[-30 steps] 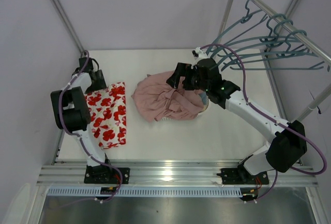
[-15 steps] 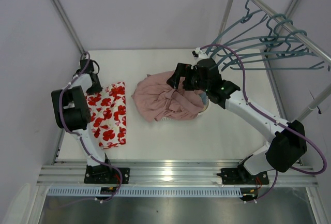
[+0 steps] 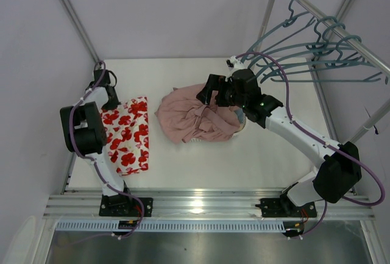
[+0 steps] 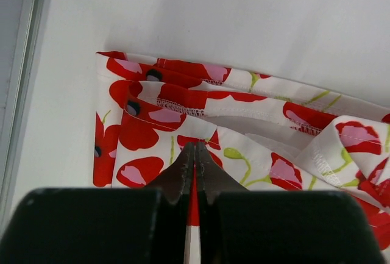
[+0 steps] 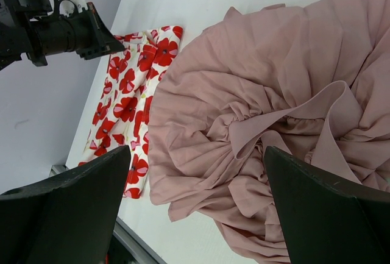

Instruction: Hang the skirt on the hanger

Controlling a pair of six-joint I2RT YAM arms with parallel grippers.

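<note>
From the top view, the white table [image 3: 256, 166] filled the middle of the frame. At the upper right a metal rail [image 3: 359, 50] ran slantwise, and several teal-grey hangers [image 3: 317, 57] hung on it by their hooks, all bunched together. I could not tell one of them from another.

The right arm [image 3: 304, 142] reached from the lower right toward the centre. The left arm [image 3: 85, 130] stood folded at the left edge.

The pink garment [image 3: 189, 117] lay crumpled in a heap at the centre of the table. Just to the left of it, with a narrow strip of bare table between them, lay the skirt [image 3: 128, 136], folded flat and well apart from the hangers.

The right gripper [image 3: 210, 90] hung over the upper part of the pink heap. In the right wrist view its jaws stood wide apart with only the pink folds under them, so it held nothing. In the same view the skirt [image 5: 131, 87] showed at the upper left.

The left gripper [image 3: 113, 100] was at the upper left corner of the skirt. In the left wrist view its jaws [image 4: 195, 148] were pressed together on a fold of the skirt [image 4: 244, 124]. A thin sliver of red and white cloth showed between the fingers [image 4: 210, 172]. I judged that it was pinching the cloth there, near the hemmed edge.
</note>
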